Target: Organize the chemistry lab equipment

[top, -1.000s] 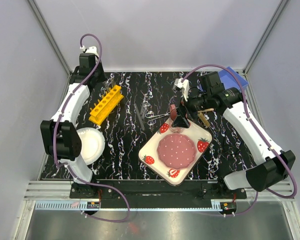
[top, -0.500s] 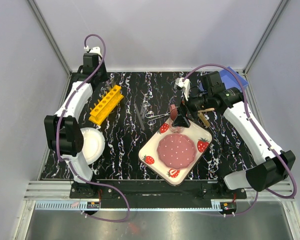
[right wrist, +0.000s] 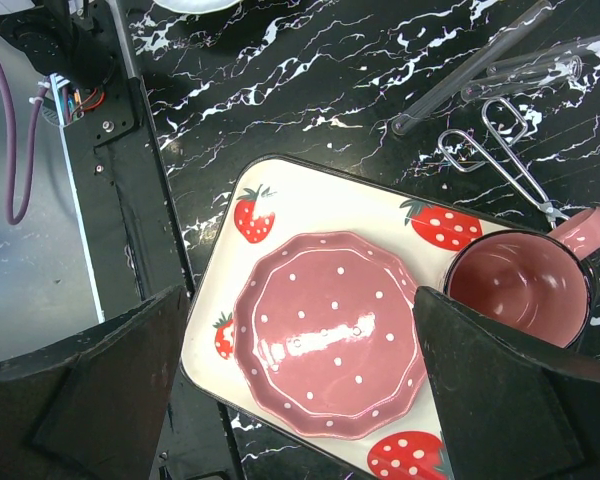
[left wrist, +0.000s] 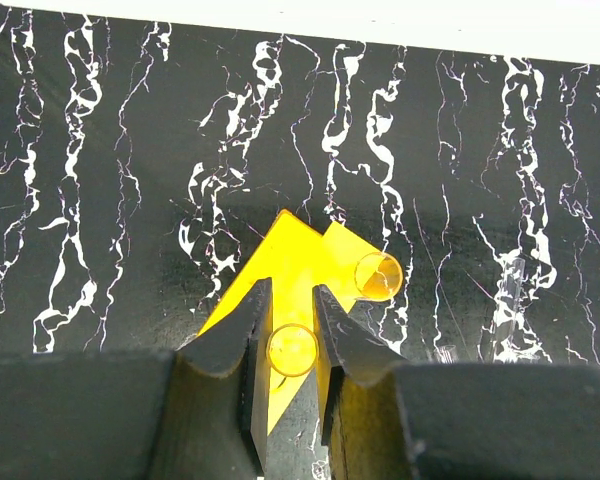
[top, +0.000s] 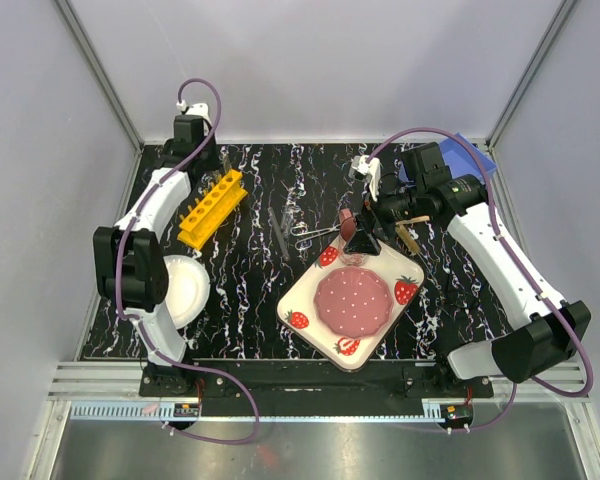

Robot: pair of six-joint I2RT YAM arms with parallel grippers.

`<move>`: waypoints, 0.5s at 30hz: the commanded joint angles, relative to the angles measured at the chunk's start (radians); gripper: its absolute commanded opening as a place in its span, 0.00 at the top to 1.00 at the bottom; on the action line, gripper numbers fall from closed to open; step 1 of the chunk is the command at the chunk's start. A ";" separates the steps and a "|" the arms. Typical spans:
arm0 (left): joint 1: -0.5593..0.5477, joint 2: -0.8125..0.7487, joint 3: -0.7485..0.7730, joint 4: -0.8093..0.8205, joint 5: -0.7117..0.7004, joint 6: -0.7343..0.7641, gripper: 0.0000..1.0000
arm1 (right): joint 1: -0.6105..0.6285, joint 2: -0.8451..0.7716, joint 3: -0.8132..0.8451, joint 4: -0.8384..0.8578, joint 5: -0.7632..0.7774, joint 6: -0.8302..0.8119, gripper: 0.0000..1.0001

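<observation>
Up at the far left of the counter (top: 250, 290) lies the yellow rack (top: 212, 208). Above its end, the left hand (left wrist: 290, 300) is pinched narrow on a clear tube (left wrist: 292, 350). Loose tubes (top: 278, 230) and wire tongs (top: 315, 232) lie mid-counter. The right hand (right wrist: 300, 335) gapes wide over the strawberry tray (right wrist: 310, 195).

Bright, even overhead light, sharp views; soft glare on the pink dish (right wrist: 325, 350).
</observation>
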 commanded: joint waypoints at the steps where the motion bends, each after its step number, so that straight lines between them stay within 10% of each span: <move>1: -0.007 0.002 -0.034 0.088 -0.028 0.025 0.95 | -0.009 -0.001 0.002 0.017 -0.028 -0.005 0.00; 15: -0.032 -0.001 -0.157 0.223 -0.060 0.055 0.94 | -0.014 0.005 0.007 0.012 -0.034 -0.004 0.00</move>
